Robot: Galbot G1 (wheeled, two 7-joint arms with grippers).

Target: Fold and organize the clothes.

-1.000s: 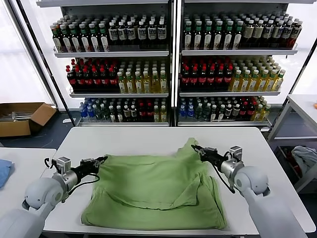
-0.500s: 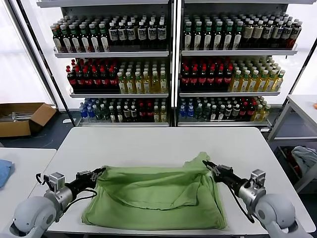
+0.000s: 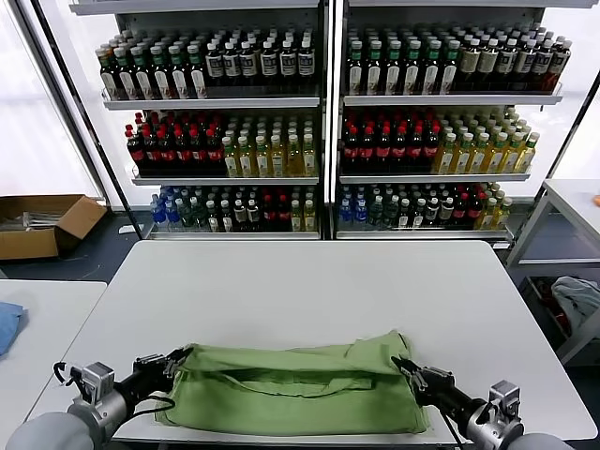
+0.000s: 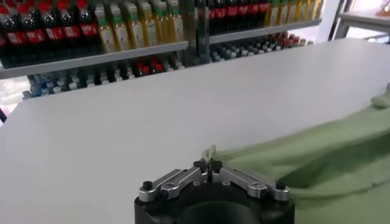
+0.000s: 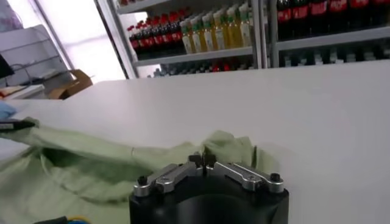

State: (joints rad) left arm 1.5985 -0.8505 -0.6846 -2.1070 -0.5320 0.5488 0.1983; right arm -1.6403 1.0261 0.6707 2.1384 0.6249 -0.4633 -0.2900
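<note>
The light green polo shirt (image 3: 295, 389) lies folded over as a wide band along the near edge of the white table (image 3: 309, 281). Its logo and buttons are hidden. My left gripper (image 3: 175, 357) is shut on the shirt's left upper corner, shown in the left wrist view (image 4: 209, 163) with a thin edge of green cloth (image 4: 304, 164) between the fingertips. My right gripper (image 3: 401, 364) is shut on the shirt's right upper corner, shown in the right wrist view (image 5: 202, 159) pinching the green cloth (image 5: 122, 164). Both hold the top layer near the table's front.
Shelves of bottles (image 3: 323, 122) stand behind the table. A cardboard box (image 3: 42, 223) lies on the floor at the left. A blue cloth (image 3: 7, 323) sits on a side table at the left, and a grey-white cloth (image 3: 577, 300) lies at the right.
Both grippers have pulled the shirt's far edge toward the near edge of the table. The shirt has gone from a broad spread to a narrow folded band.
</note>
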